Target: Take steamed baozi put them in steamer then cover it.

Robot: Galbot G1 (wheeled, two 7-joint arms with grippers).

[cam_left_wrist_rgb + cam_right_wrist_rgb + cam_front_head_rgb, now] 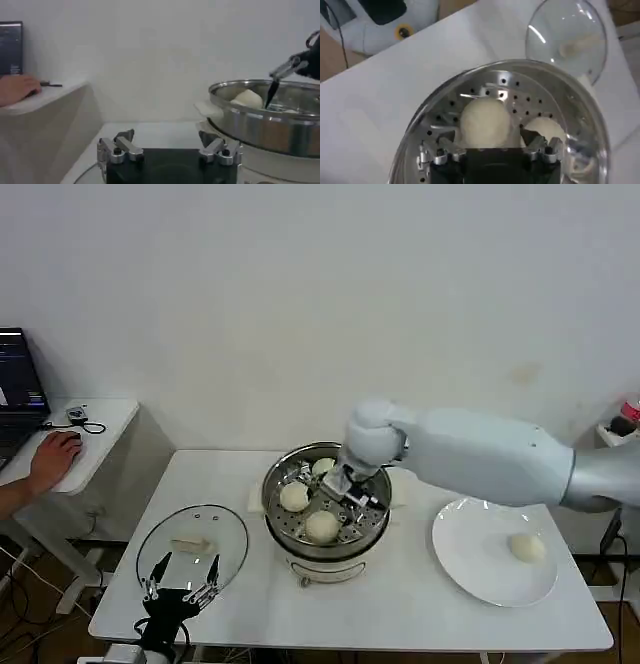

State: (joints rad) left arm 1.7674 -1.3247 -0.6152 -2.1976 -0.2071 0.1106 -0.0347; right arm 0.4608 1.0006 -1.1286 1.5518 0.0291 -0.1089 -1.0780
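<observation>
Head view, right hand (349,490) inside steamer (277,522) rim, spread wide, holding nothing, three baozi (322,527) beneath, left hand (180,578) open above tabletop (400,604) front edge

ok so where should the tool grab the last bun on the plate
Take the bun across its rounded sides, coming straight down from above. It sits alone on the flat white plate, apart from the rim, so nothing blocks either side, and its smooth dome gives no edge or handle. The right tool, now over the steamer, is likely the nearer one.
</observation>
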